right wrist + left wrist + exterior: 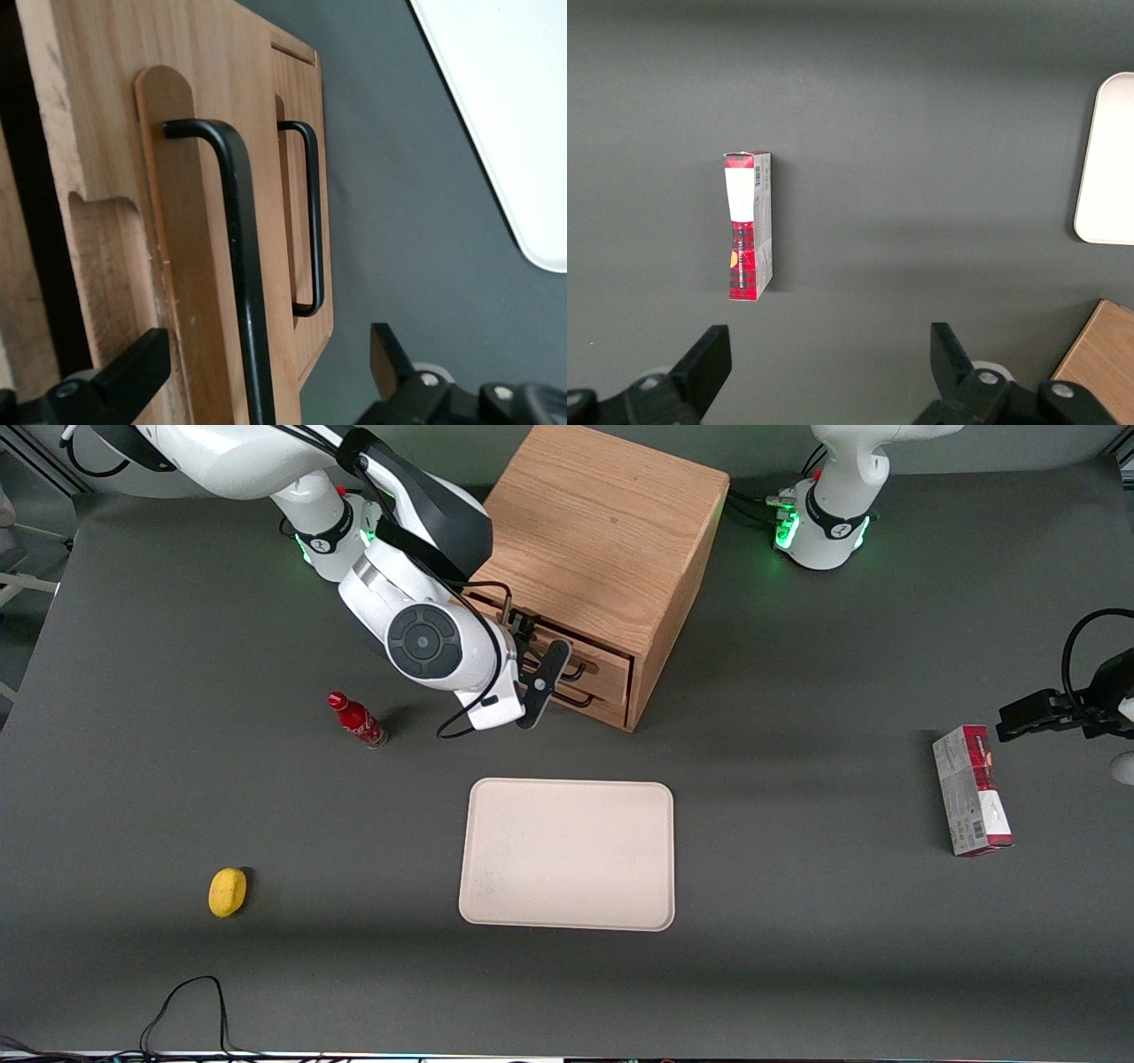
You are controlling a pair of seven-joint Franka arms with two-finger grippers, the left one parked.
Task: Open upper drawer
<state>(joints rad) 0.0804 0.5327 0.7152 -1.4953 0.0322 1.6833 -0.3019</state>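
Straddling the upper drawer (pixel 199 292) handle (pixel 239 266), the gripper (pixel 266 376) fingers (pixel 133 367) stand wide, not touching it.

Cabinet (pixel 602 531): light oak, visible grain, matt. Upper drawer (pixel 204 177): same oak, front w/ thin black metal wire handle (pixel 239 248), semi-gloss. Gripper (pixel 266 376) at that handle, fingers spread either side: black matt plastic. Table (pixel 797 957): dark grey, matt. Tray (pixel 567 855): cream, smooth, matt. Box (pixel 972 790): printed card. Bottle (pixel 356 720): glossy red.
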